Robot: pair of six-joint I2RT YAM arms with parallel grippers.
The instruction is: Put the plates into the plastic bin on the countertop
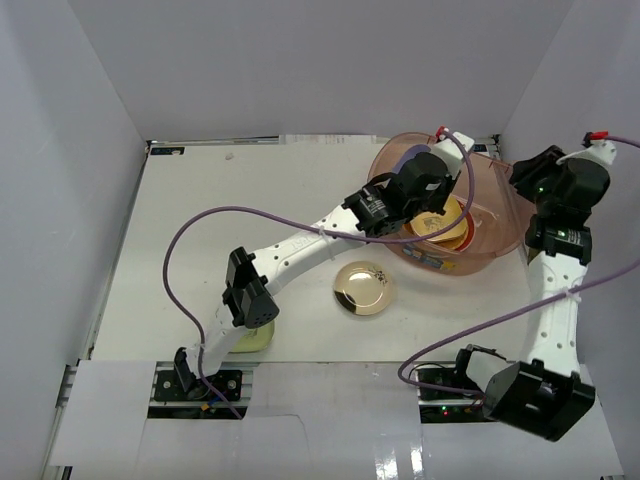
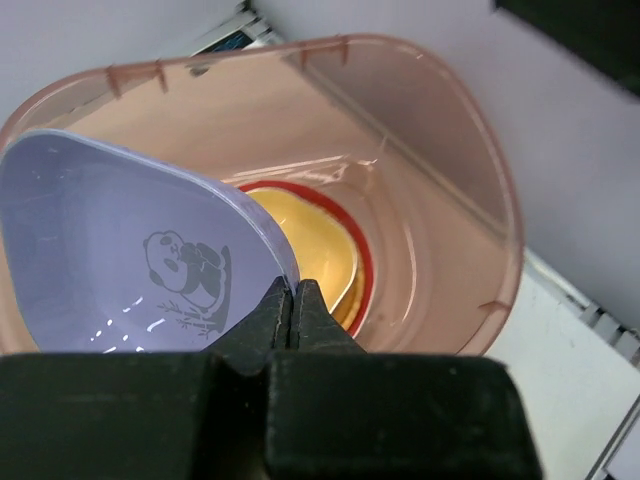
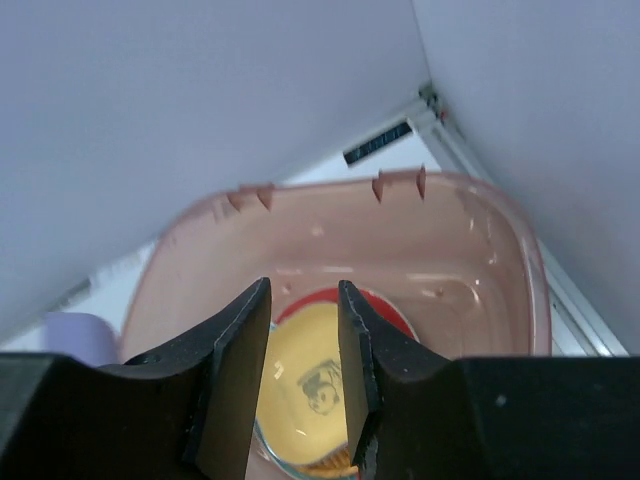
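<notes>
A pale yellowish plate (image 1: 255, 338) lies on the tabletop (image 1: 180, 220) at left, mostly hidden under the left arm (image 1: 290, 255). Right of it a gold plate (image 1: 364, 288) sits in the open. The left hand (image 2: 293, 300) pinches the lavender plate (image 2: 130, 250) by its rim inside the plastic bin (image 2: 440, 180), above a yellow plate (image 2: 315, 255) covering all but the edge of a red plate (image 2: 366, 270). The right hand (image 3: 303, 292), fingers spread, hovers at the bin's right side.

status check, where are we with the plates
left claw shut on lavender plate, over bin. right claw open, empty, at bin rim. gold plate, pale plate not yet binned. nothing blocking the drop.
</notes>
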